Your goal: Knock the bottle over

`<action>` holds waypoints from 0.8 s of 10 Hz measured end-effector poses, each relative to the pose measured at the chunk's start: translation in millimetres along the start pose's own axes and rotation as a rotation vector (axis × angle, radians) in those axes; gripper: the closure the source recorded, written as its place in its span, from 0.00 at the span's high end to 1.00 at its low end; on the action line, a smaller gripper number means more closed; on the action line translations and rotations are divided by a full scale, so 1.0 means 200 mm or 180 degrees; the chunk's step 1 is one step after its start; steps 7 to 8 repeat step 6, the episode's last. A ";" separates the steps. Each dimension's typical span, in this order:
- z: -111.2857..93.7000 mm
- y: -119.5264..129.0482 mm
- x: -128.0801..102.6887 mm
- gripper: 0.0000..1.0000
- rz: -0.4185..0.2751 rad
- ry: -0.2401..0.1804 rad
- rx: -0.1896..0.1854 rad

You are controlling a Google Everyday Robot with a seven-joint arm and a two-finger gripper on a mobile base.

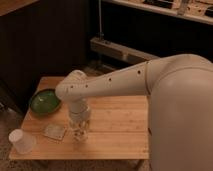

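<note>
Bottle (pixel 79 133) upright, directly below pincer (pixel 80 121); pincer opening cannot be told.

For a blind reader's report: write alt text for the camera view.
A white robot arm reaches down over a wooden table, its gripper right at a small clear bottle that stands upright. To the left lie a green bowl, a flat packet and a translucent white cup.

a wooden table (pixel 120 112) carries a green bowl (pixel 45 101) at its left, a white cup (pixel 21 141) at the front-left corner, and a small flat packet (pixel 54 132) between them; the gripper (pixel 80 127) hangs over the table
</note>
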 end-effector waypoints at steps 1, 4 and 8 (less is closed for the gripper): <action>0.01 0.03 -0.01 0.00 -0.0052 0.0015 -0.0001; 0.00 0.00 -0.02 0.00 -0.0003 -0.0003 0.0021; -0.02 -0.09 -0.04 0.00 -0.0008 -0.0018 0.0000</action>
